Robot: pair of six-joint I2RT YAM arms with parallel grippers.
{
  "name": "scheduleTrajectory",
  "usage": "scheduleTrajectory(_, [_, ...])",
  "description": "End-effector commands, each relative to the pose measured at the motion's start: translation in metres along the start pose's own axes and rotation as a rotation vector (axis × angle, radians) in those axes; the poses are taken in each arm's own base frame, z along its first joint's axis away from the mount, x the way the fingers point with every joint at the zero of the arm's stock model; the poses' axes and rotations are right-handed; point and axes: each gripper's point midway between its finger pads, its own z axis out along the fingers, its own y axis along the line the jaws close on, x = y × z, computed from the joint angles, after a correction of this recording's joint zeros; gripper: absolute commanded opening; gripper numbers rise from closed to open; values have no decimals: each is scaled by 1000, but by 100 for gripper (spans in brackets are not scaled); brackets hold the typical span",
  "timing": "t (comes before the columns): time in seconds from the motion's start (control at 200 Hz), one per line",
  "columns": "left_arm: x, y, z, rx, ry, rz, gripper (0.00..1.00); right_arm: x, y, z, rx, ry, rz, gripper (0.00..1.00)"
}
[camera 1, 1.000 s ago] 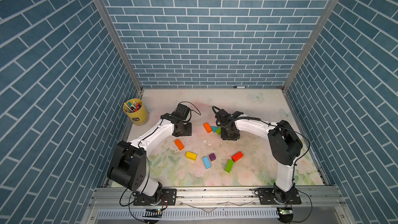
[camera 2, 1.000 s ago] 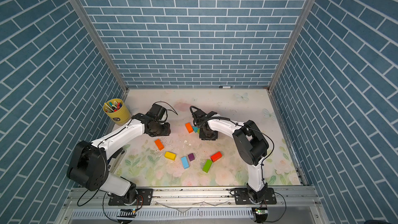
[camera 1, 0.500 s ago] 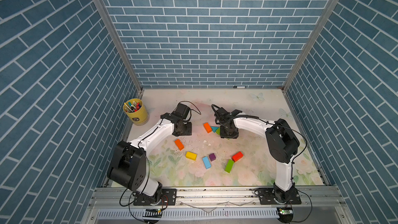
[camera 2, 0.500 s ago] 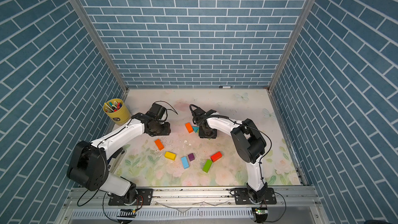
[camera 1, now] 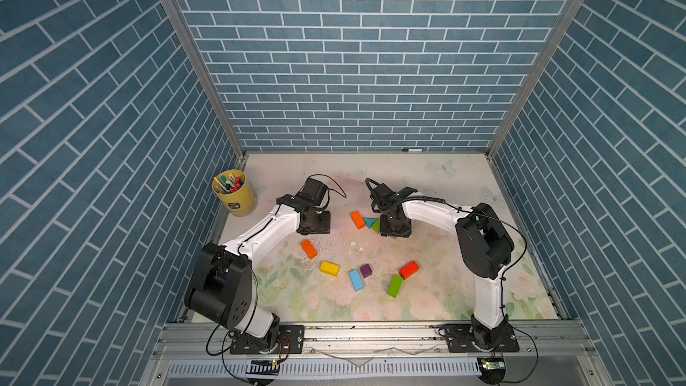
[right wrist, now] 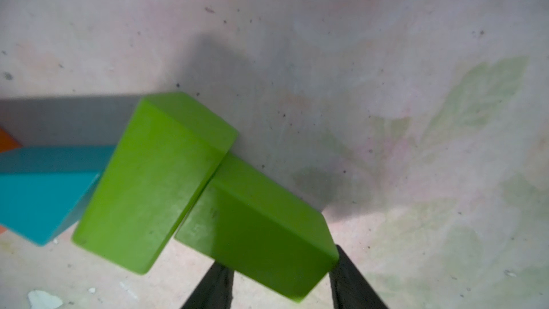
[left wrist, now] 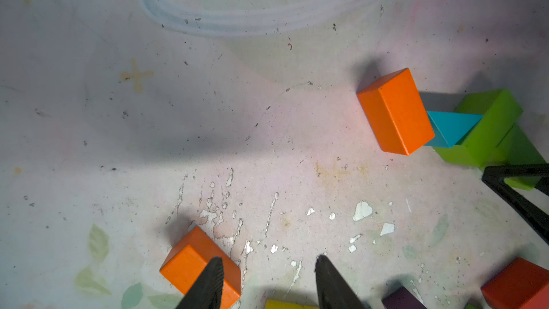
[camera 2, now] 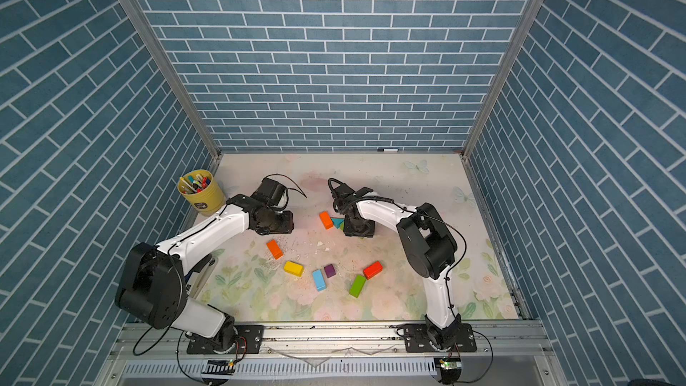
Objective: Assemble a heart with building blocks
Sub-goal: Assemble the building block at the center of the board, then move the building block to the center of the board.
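An orange brick (camera 1: 358,220), the teal triangle (camera 1: 369,222) and a green brick (right wrist: 154,179) touch in a row at mid-table. A second green brick (right wrist: 261,224) lies against that one, between the parted fingers of my right gripper (right wrist: 280,269), which hides it in both top views. My left gripper (left wrist: 269,266) hovers open and empty left of the row, near another orange brick (left wrist: 190,266). Yellow (camera 1: 329,268), light-blue (camera 1: 355,279), purple (camera 1: 366,270), red (camera 1: 409,269) and green (camera 1: 395,286) blocks lie loose nearer the front. No heart outline shows.
A yellow cup of marker pens (camera 1: 234,194) stands at the back left, beside the left wall. Blue tiled walls close in three sides. White paint chips (left wrist: 362,211) dot the worn floral mat (camera 1: 427,302) between the two groups of blocks.
The right arm's elbow has swung slightly to the left. The left arm and the loose blocks have stayed where they were.
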Motion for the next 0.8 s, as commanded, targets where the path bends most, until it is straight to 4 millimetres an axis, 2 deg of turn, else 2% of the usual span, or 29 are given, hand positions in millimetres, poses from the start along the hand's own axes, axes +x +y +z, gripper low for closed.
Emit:
scheduleTrajectory(0.0, [-1, 1, -3, 3, 9, 2, 53, -4, -8, -3, 41, -14, 29, 57])
scheduleTrajectory(0.165, [8, 19, -10, -87, 24, -28, 60, 1, -13, -26, 24, -59, -1, 68])
scheduleTrajectory(0.3, [27, 40, -16, -156, 54, -106, 65, 12, -24, -51, -5, -100, -19, 70])
scheduleTrajectory(0.41, [42, 53, -13, -185, 72, -163, 68, 22, -32, -63, -34, -113, -34, 70])
scheduleTrajectory(0.575, [47, 52, -2, -169, 99, -194, 70, 31, -42, -68, -38, -118, -42, 70])
scheduleTrajectory(0.795, [58, 53, 17, -175, 152, -220, 69, 33, -43, -67, -45, -118, -45, 64])
